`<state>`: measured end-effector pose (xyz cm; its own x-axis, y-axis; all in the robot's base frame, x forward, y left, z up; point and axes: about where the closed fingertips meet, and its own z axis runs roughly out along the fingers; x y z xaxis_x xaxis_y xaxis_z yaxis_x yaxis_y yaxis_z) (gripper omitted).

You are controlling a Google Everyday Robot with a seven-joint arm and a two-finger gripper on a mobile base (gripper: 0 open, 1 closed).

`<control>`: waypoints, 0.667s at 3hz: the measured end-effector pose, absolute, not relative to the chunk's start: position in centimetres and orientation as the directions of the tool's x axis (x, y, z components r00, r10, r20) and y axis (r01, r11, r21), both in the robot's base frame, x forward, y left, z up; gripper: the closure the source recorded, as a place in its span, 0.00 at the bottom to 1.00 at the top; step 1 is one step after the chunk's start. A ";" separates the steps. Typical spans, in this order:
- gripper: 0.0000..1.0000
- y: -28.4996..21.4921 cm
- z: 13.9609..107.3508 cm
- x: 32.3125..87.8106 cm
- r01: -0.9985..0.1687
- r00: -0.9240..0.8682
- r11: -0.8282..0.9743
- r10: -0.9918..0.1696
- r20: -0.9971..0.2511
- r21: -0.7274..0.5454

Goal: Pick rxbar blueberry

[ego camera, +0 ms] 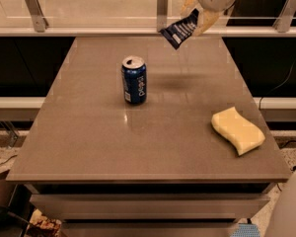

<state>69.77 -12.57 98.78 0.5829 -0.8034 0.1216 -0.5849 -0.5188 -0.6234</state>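
The rxbar blueberry point(179, 30), a flat dark navy wrapper with white text lines, hangs in the air above the far right part of the table. My gripper point(196, 15) is shut on its right end and holds it tilted, well clear of the tabletop. The gripper's cream fingers point(205, 19) show on both sides of the bar. The arm reaches in from the top right.
An upright blue soda can point(134, 80) stands left of centre on the brown table point(89, 147). A yellow sponge point(237, 130) lies near the right edge. A metal and glass railing point(162, 9) runs behind the table. A white robot part point(291, 211) fills the bottom right corner.
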 end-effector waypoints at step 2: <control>1.00 -11.9 102.3 68.8 -0.562 0.545 -0.518 -0.818 0.183 -0.644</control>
